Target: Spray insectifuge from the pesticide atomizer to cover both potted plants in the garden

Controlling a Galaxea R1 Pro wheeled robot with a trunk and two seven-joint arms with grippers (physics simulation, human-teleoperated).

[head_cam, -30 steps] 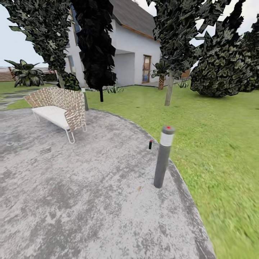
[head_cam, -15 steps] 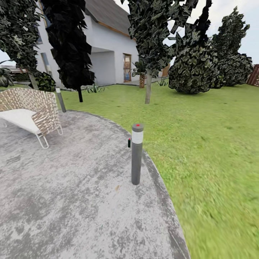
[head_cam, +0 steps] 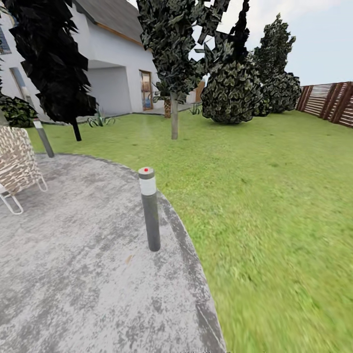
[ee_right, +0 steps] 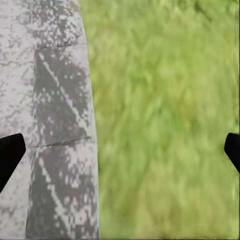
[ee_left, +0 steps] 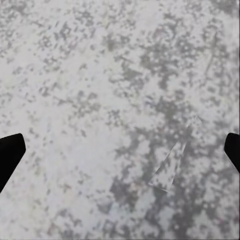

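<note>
The pesticide atomizer is hidden in these views, and I cannot make out the two potted plants. The garden's round grey mottled patio (head_cam: 73, 274) lies under me in the head view, with green lawn (head_cam: 274, 196) to its right. My left gripper (ee_left: 120, 152) is open over bare patio stone, its black fingertips (ee_left: 10, 155) far apart with nothing between them. My right gripper (ee_right: 120, 152) is also open and holds nothing. It hangs over the patio's kerb (ee_right: 62, 150) where that meets the grass.
A grey bollard light (head_cam: 149, 211) stands at the patio edge ahead, and a second one (head_cam: 44, 138) stands further back. A woven bench (head_cam: 17, 166) is at the left. Trees (head_cam: 174, 73), round dark bushes (head_cam: 230, 93), a white house (head_cam: 113, 59) and a slatted fence (head_cam: 328, 100) ring the lawn. Two small spiky plants (head_cam: 100, 119) grow near the house.
The camera has swung right, so everything has slid left. The bench is nearly out of frame and the fence has come into sight. The small dark bottle seen beside the bollard no longer shows.
</note>
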